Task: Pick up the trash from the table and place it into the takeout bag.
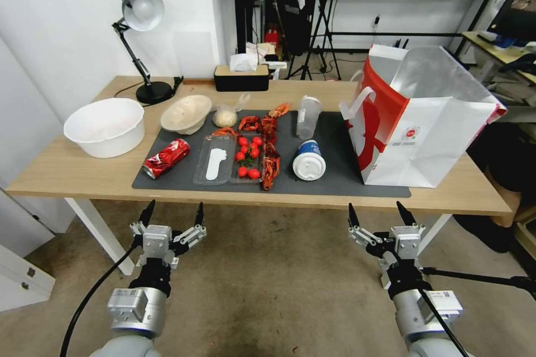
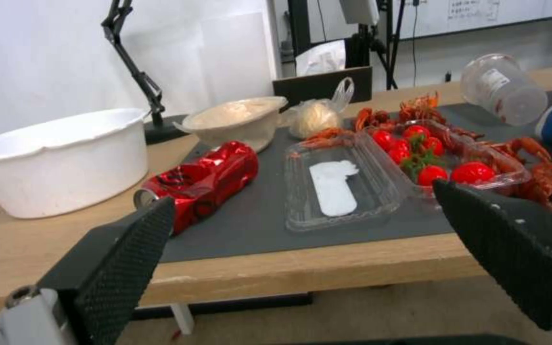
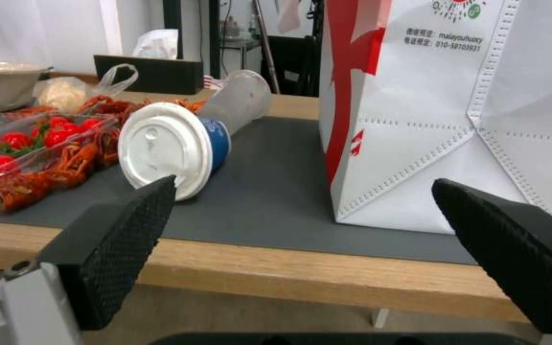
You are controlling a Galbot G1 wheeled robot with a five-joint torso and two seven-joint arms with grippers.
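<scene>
On the table's [image 1: 67,170] dark mat lies the trash: a crushed red can [image 1: 166,158] [image 2: 202,179], a beige bowl [image 1: 186,113] [image 2: 237,120], a knotted clear bag [image 1: 225,117] [image 2: 314,117], a clear cup [image 1: 307,116] [image 2: 505,88] [image 3: 237,100] on its side, and a blue cup with white lid [image 1: 309,161] [image 3: 174,146]. The takeout bag [image 1: 419,117] [image 3: 455,110] stands open at the mat's right end. My left gripper [image 1: 173,213] [image 2: 302,215] and right gripper [image 1: 378,212] [image 3: 302,211] hover open and empty in front of the table's near edge.
A clear tray of cherry tomatoes [image 1: 247,155] and red crayfish [image 1: 270,145] lie mid-mat, beside an open clear lid [image 1: 213,166]. A white basin [image 1: 105,125] sits at the left, a desk lamp [image 1: 139,39] and a black tissue box [image 1: 241,75] at the back edge.
</scene>
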